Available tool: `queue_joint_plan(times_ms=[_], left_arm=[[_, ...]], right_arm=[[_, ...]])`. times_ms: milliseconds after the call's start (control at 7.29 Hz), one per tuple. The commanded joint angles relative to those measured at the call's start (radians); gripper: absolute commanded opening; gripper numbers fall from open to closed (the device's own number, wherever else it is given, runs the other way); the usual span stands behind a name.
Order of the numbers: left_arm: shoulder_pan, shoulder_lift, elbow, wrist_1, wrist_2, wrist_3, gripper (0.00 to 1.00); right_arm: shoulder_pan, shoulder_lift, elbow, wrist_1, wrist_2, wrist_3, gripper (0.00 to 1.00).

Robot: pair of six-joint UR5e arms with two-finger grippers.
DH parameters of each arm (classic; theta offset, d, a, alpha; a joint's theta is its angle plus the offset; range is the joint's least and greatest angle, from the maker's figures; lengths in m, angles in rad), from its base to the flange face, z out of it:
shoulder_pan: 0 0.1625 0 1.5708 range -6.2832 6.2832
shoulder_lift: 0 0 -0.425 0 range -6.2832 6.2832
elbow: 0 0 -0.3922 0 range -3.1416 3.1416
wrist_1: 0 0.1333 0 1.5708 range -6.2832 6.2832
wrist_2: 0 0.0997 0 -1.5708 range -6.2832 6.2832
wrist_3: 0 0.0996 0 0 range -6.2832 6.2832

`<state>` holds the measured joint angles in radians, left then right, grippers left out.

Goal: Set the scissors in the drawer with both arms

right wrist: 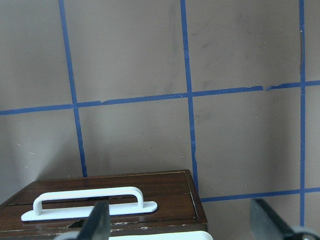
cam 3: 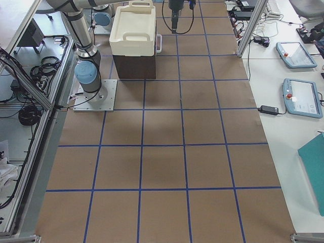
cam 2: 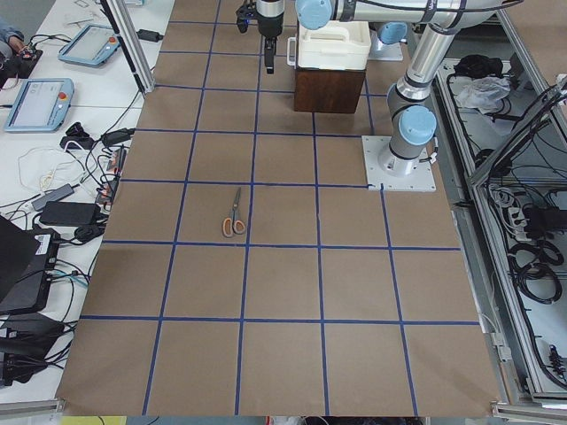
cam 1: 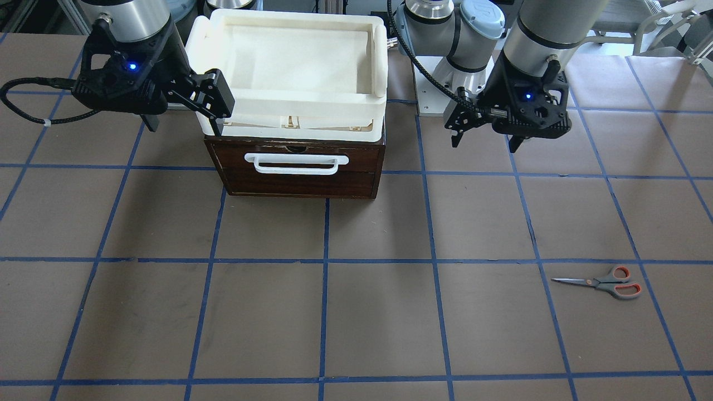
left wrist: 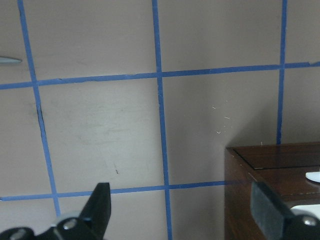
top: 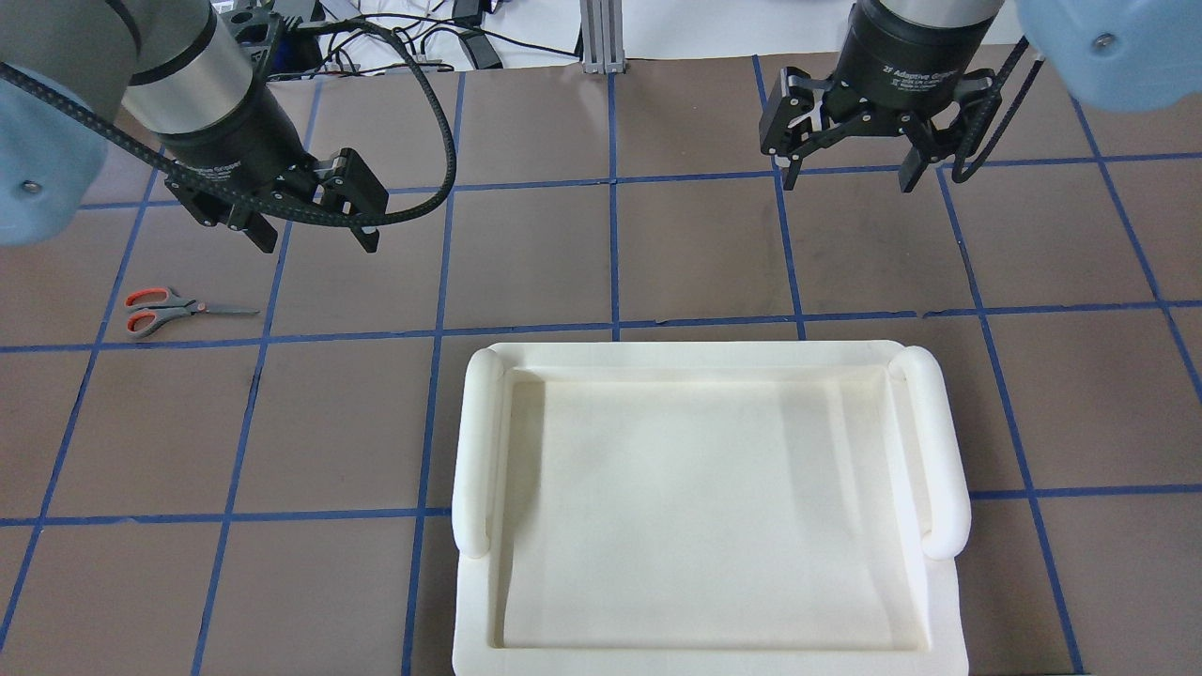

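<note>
The scissors (cam 1: 604,282) lie flat on the brown table, grey handles lined orange-red; they also show in the overhead view (top: 169,308) and the exterior left view (cam 2: 233,214). The drawer (cam 1: 295,167) is closed, with a dark wood front and a white bar handle (right wrist: 90,197). My left gripper (top: 310,239) is open and empty, hovering between the scissors and the drawer; it also shows in the front view (cam 1: 484,142). My right gripper (top: 850,178) is open and empty, raised by the cabinet's other side (cam 1: 184,123), one finger (cam 1: 218,100) in front of the foam tray's corner.
A cream-white foam tray (top: 704,352) sits on top of the wooden cabinet. Blue tape lines grid the table. The left arm's base plate (cam 2: 399,164) stands behind the cabinet. Tablets and cables lie beyond the table's far edge (cam 3: 301,96).
</note>
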<state>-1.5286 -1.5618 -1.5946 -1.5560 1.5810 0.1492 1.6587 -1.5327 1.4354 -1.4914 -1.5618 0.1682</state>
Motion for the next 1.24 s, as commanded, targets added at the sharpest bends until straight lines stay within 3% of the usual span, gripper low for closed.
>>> queue_joint_plan(times_ms=[0, 137, 275, 549, 824, 1098], left_arm=[[0.168, -0.064, -0.005, 0.065, 0.070, 0.361, 1.00], [0.251, -0.119, -0.005, 0.138, 0.068, 0.685, 1.00], [0.296, -0.174, -0.002, 0.192, 0.073, 0.971, 1.00], [0.396, -0.303, 0.016, 0.308, 0.067, 1.464, 1.00], [0.439, -0.429, 0.045, 0.338, 0.019, 1.883, 1.00], [0.441, -0.521, 0.061, 0.440, 0.052, 2.081, 1.00]], right_arm=[[0.003, -0.001, 0.000, -0.023, -0.001, 0.004, 1.00], [0.003, 0.006, 0.006, -0.044, 0.000, 0.016, 1.00], [0.004, 0.017, 0.034, -0.047, -0.012, 0.163, 1.00], [0.012, 0.051, 0.056, -0.056, -0.007, 0.608, 1.00], [0.018, 0.074, 0.057, -0.062, -0.010, 0.912, 1.00], [0.071, 0.118, 0.059, -0.064, -0.010, 1.166, 1.00]])
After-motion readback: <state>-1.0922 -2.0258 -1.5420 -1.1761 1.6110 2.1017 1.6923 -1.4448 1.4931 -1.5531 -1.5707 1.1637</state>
